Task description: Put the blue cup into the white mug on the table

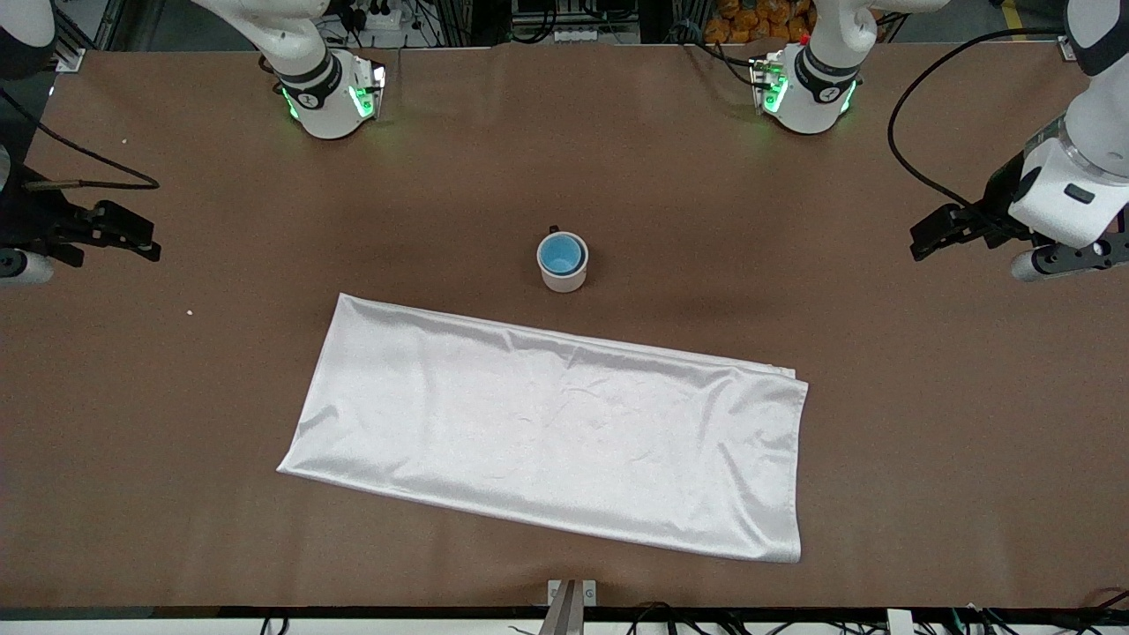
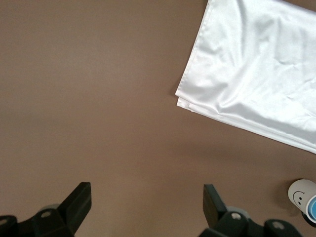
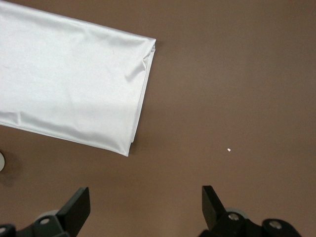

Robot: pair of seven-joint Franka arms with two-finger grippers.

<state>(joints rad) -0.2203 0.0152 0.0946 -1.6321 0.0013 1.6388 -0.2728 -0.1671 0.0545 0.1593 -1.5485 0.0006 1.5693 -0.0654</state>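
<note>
Brown table (image 1: 882, 494) carries the white mug (image 1: 564, 275) with the blue cup (image 1: 559, 256) inside, just farther from the front camera than a white cloth (image 1: 547, 432). Left claw (image 1: 937, 231) and right claw (image 1: 132, 236) wait spread wide at the table's ends, both empty.

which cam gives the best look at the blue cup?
Front view: the blue cup shows whole from above, sitting inside the white mug. The left wrist view catches only a blue sliver at the frame edge beside the mug's smiley face. The right wrist view shows none of it.
</note>
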